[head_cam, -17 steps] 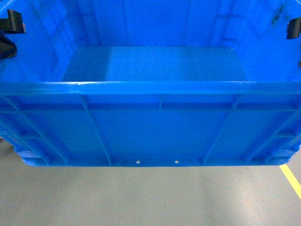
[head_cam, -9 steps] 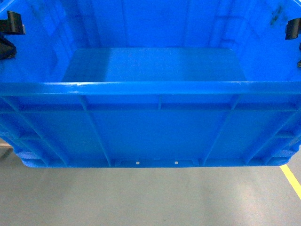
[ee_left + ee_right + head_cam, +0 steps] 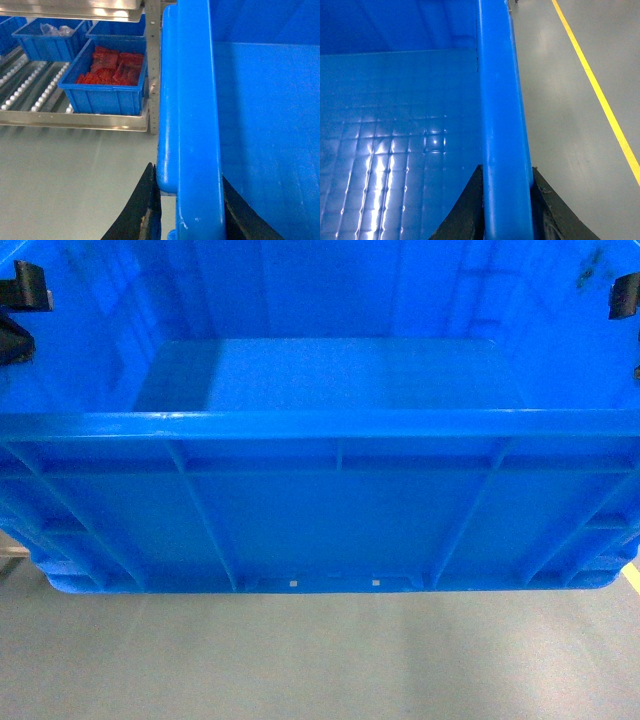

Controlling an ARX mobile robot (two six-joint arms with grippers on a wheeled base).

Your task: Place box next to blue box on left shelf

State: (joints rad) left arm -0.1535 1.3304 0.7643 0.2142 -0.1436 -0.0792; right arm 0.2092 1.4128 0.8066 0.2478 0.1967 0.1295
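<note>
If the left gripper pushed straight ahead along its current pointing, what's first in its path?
Left gripper is clamped on the box rim. Straight ahead, the shelf's steel post looks nearest, just beside the rim; depth is unclear.

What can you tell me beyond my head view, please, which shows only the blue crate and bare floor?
Observer: The left wrist view shows the flow rack beside the box.
Operator: Is anything on it?
Observer: A blue bin of red packets sits on its rollers.
Operator: Are both grippers holding?
Observer: Yes, the left gripper straddles one rim and the right gripper the other.
</note>
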